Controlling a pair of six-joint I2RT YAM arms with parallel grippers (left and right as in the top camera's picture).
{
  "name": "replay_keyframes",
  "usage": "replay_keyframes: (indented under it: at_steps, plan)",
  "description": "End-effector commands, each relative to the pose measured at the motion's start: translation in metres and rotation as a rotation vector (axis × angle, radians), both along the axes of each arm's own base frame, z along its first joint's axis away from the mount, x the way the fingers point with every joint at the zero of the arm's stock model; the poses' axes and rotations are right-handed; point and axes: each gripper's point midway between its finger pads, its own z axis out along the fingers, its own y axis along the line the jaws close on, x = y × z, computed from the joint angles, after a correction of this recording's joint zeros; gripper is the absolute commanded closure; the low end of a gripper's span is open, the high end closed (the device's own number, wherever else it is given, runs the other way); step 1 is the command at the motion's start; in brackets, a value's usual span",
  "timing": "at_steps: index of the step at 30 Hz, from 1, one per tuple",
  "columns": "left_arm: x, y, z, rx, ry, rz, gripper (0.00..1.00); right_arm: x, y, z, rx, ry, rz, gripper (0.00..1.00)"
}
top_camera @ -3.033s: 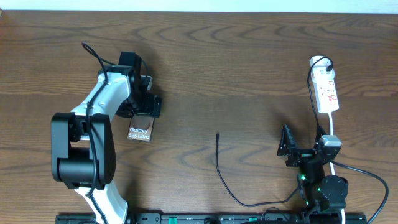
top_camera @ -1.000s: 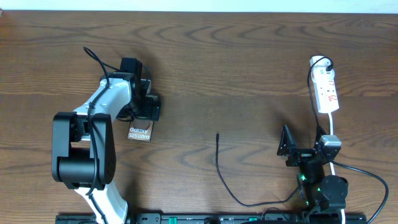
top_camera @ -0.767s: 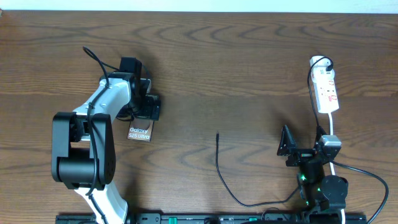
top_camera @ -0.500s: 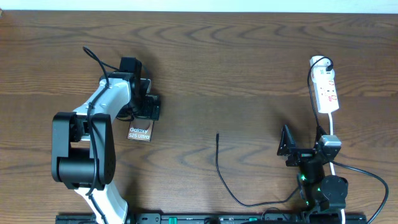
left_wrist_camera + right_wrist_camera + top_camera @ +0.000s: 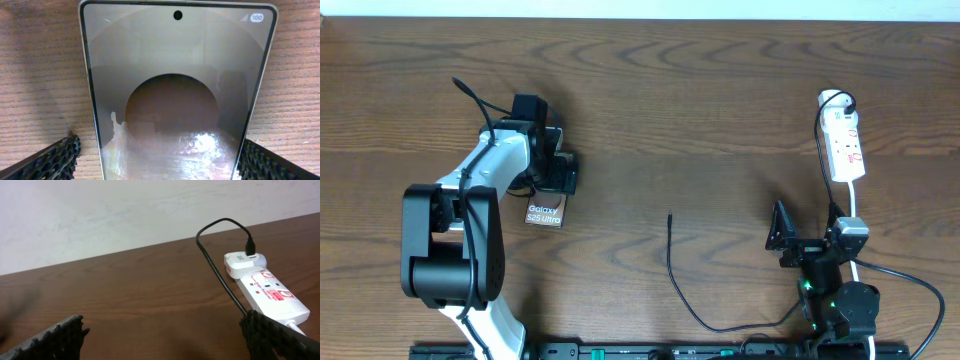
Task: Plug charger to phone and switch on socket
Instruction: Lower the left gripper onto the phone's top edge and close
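Left gripper is spread wide and sits low over the far end of the phone. The phone lies flat on the wooden table, left of centre, face up. Its near end, with the white Galaxy lettering, sticks out from under the claw. In the left wrist view the phone fills the frame between the two fingers, one on each long side. A strip of bare wood shows between the left finger and the phone's edge. Whether the right finger touches the other edge is not clear. The phone is straddled, not clamped.

Right gripper is also wide open and holds nothing. It is parked near the front right, well apart from the phone.

The charger lies loose in a curve on the table. Its plug tip is mid-table, between the two arms and touching neither claw.

The socket is at the far right, beyond the right gripper. In the right wrist view the socket carries a white adapter at its far end, with a black cable plugged in.
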Motion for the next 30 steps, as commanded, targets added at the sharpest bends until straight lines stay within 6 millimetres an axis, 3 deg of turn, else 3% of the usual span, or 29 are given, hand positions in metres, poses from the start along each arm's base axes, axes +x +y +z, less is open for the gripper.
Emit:
replay_keyframes:
  at_steps: [1, 12, 30]
  plan:
    - [-0.0212, -0.0060, -0.0172, -0.044, 0.080, 0.006, 0.01, -0.0004, 0.0031, -0.0008, -0.004, 0.002, 0.012, 0.01]
    - [-0.0211, -0.0059, -0.0172, -0.044, 0.080, 0.006, 0.00, -0.0004, 0.0031, -0.0008, -0.004, 0.002, 0.012, 0.01]
    - [-0.0202, -0.0060, -0.0172, -0.044, 0.076, 0.006, 0.12, -0.0004, 0.0031, -0.0008, -0.004, 0.002, 0.012, 0.01]
